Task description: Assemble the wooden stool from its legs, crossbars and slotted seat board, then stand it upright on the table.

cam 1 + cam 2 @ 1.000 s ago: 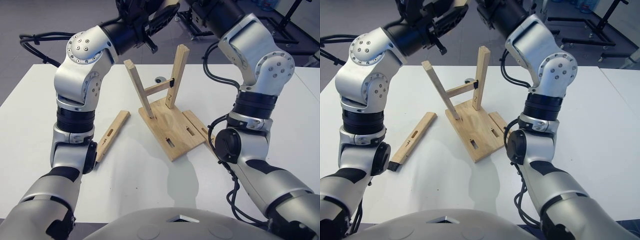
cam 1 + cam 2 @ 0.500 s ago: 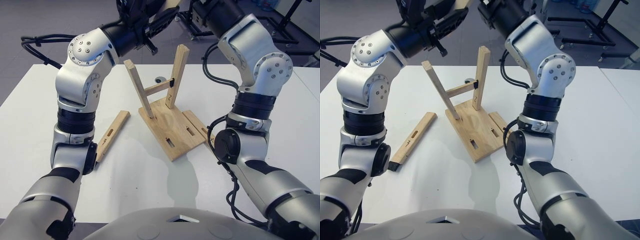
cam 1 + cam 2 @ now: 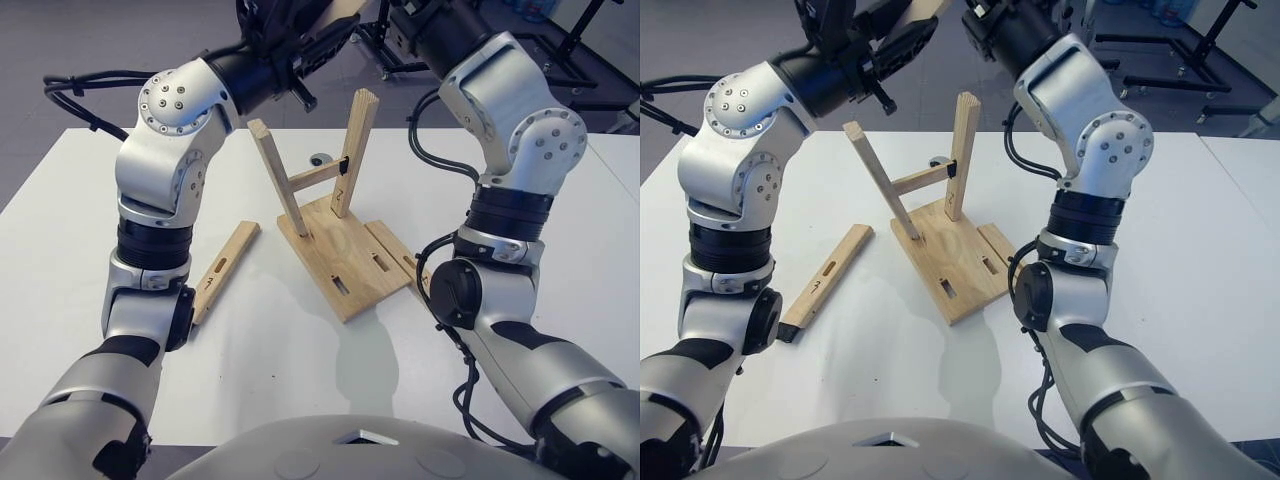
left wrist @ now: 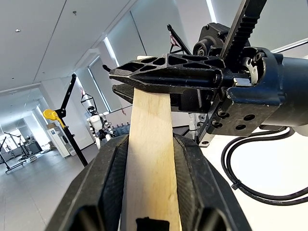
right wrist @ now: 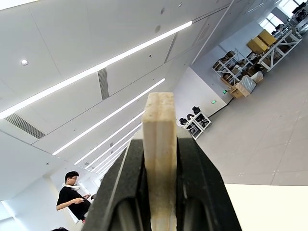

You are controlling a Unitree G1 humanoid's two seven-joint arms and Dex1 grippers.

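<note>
Seat board [image 3: 345,262] flat on table [image 3: 60,220], two legs [image 3: 281,180] plus crossbar [image 3: 314,177] standing on it.
Left gripper [image 4: 150,159] and right gripper [image 5: 160,159] both clamped on one wooden piece [image 4: 151,115] at 12 o'clock; loose leg [image 3: 225,270] at 9.

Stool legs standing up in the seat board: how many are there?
2. The leaning leg rises from the seat board on its left side. The straighter leg stands to the right of it, and a crossbar joins them. None looks hidden.
</note>
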